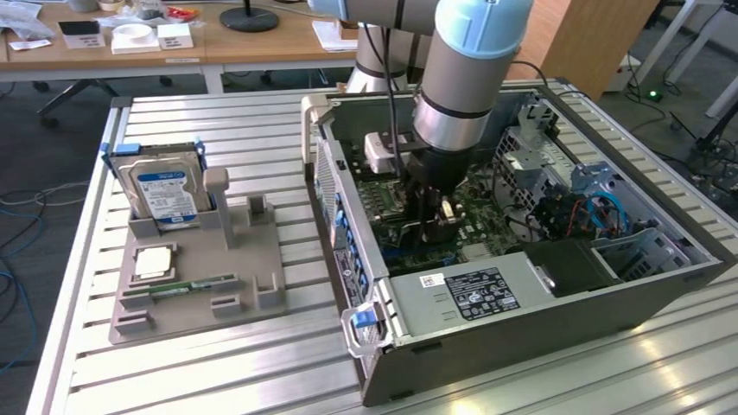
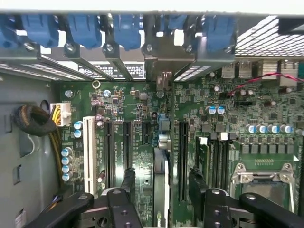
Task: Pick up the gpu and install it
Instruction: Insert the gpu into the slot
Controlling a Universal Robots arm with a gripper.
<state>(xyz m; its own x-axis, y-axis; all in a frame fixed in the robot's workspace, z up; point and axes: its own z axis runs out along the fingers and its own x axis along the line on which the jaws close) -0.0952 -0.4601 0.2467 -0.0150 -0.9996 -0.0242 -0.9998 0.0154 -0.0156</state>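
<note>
The gpu point(image 2: 161, 185) shows edge-on in the wrist view. It stands upright in a motherboard point(image 2: 137, 156) slot, and its silver bracket point(image 2: 164, 64) meets the case's rear slots. My gripper point(image 2: 162, 183) straddles the card. Its black fingers point(image 2: 127, 183) stand open, with a gap to the card on each side. In the exterior view the gripper point(image 1: 436, 226) reaches down into the open computer case point(image 1: 645, 285), just above the motherboard.
A grey fixture point(image 1: 196, 268) on the slatted table holds a blue-labelled hard drive point(image 1: 165, 188), a small chip point(image 1: 154, 262) and a memory stick point(image 1: 190, 285). Inside the case lie a power supply point(image 1: 473, 294), blue cables point(image 1: 600, 212) and a processor socket point(image 2: 263, 178).
</note>
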